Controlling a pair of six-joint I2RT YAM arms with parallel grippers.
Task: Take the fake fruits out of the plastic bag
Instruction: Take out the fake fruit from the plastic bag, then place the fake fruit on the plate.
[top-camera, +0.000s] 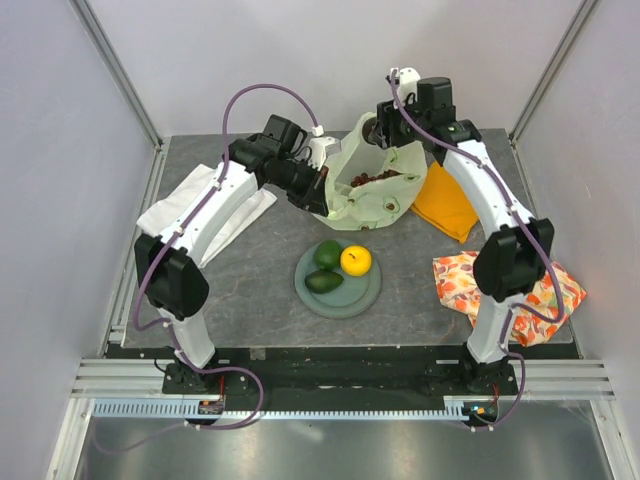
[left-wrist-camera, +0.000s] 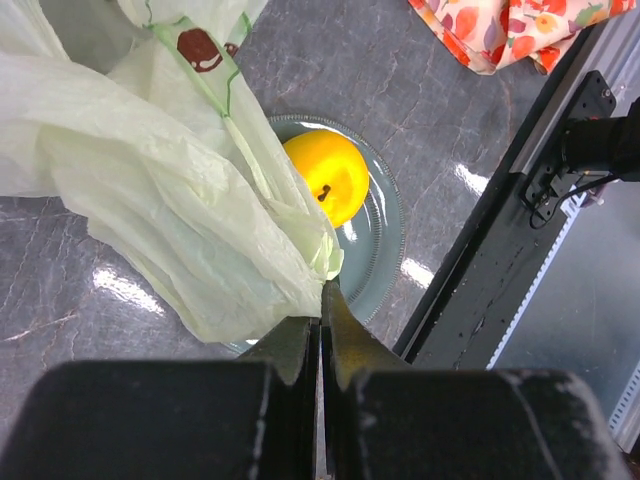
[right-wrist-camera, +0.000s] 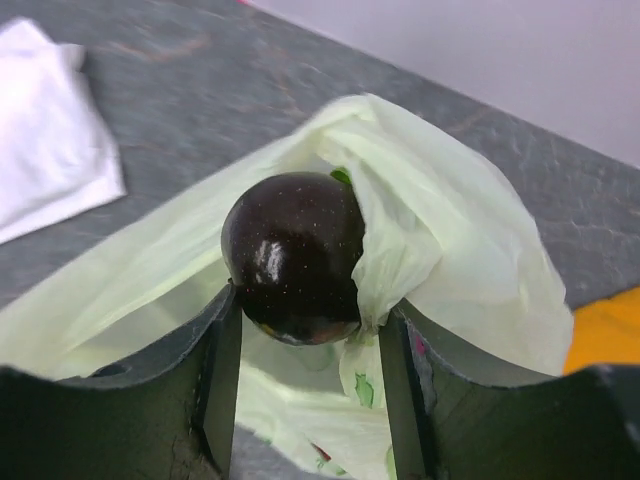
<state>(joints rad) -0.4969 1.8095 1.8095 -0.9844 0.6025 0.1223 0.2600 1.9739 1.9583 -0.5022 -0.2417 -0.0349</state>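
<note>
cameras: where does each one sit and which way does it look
top external: above and behind the bases, looking down on the table; both arms show whole.
left wrist: on the left arm, looking down past the left jaws, shut on the plastic bag, at the yellow apple on the plate.
right wrist: on the right arm, looking along the right jaws, holding a dark maroon fruit at the bag's mouth.
shared: the bag in all three; apple and plate in top and left wrist.
</note>
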